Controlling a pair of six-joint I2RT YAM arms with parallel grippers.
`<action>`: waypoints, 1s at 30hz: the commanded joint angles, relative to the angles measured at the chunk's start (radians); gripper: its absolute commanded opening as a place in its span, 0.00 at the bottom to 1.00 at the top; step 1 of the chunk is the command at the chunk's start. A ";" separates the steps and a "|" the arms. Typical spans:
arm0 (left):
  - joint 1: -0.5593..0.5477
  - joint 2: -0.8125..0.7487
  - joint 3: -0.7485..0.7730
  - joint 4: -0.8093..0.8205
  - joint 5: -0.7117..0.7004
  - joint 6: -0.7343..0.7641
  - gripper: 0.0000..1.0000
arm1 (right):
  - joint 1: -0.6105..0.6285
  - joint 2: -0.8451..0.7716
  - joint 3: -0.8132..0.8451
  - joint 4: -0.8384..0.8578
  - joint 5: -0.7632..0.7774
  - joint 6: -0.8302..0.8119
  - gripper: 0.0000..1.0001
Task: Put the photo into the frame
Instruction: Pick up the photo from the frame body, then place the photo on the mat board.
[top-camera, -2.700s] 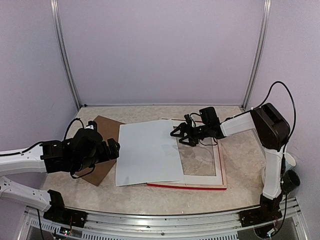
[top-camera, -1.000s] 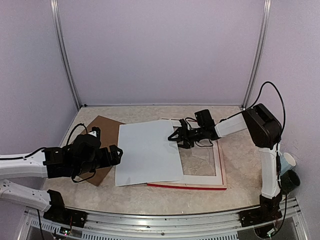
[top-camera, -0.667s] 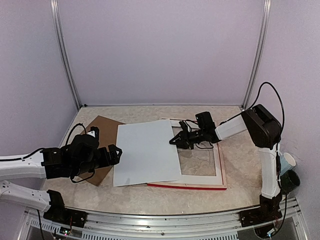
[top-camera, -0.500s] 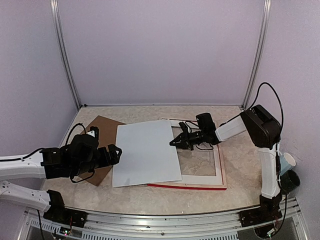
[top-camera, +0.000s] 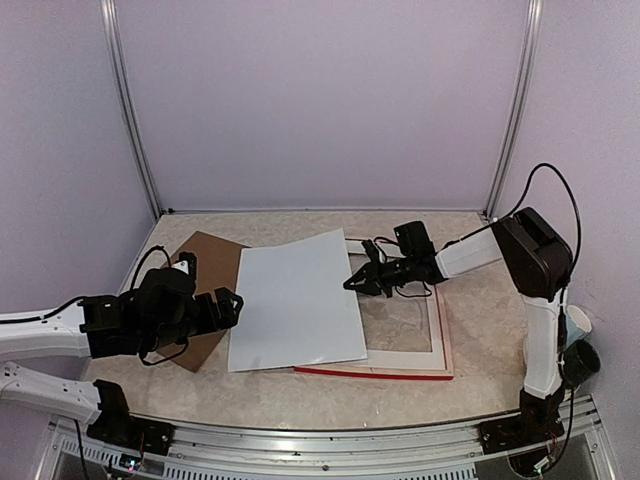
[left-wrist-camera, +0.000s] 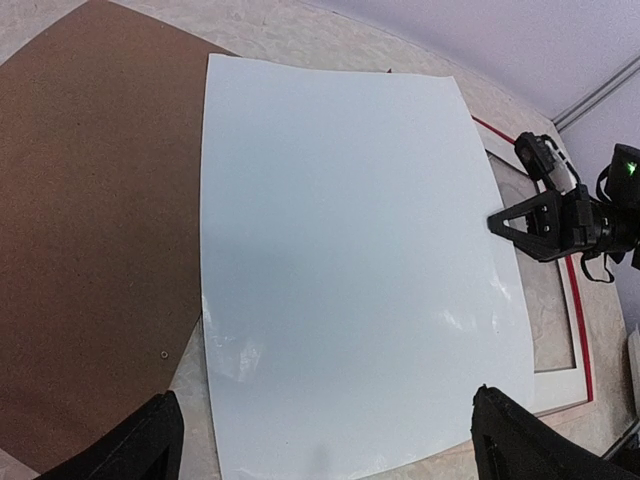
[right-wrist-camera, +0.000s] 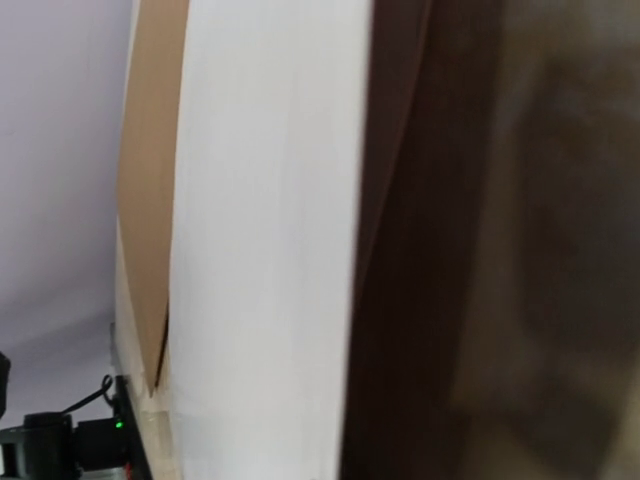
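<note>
1. Your right gripper (top-camera: 350, 283) is just right of centre in the top view. Its jaws are pressed together on the right edge of the photo (top-camera: 295, 300).
2. The photo lies white side up in the middle of the table (top-camera: 470, 320), turned slightly out of square. Its left edge overlaps the brown backing board (top-camera: 208, 262), and its right part covers the left side of the frame (top-camera: 372, 372).
3. The frame lies flat, right of centre. You can see its red edge along the bottom and down the right side. The white mat (top-camera: 400, 352) lies on it, and marble shows through the mat's opening.
4. Your left gripper (top-camera: 228, 306) is at the lower left, beside the photo's left edge and over the backing board. Its jaws are spread wide and grip nothing.
5. In the left wrist view the two fingertips (left-wrist-camera: 150, 445) sit in the bottom corners, with the photo stretching away between them. The right gripper's tips meet the sheet's right edge at the right of that view.
6. The right wrist view is very close and blurred. A white band runs down the middle, with a tan strip at the upper left and a dark smear at the right. You cannot tell from it how far the pinched edge is raised.
</note>
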 joint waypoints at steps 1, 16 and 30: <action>0.006 -0.007 -0.004 0.009 -0.003 -0.007 0.99 | -0.007 -0.094 -0.012 -0.104 0.086 -0.075 0.00; 0.007 -0.023 -0.004 -0.004 -0.018 -0.004 0.99 | -0.051 -0.246 -0.174 -0.196 0.188 -0.167 0.00; 0.008 -0.032 -0.013 -0.004 -0.020 -0.006 0.99 | -0.153 -0.347 -0.276 -0.242 0.232 -0.231 0.00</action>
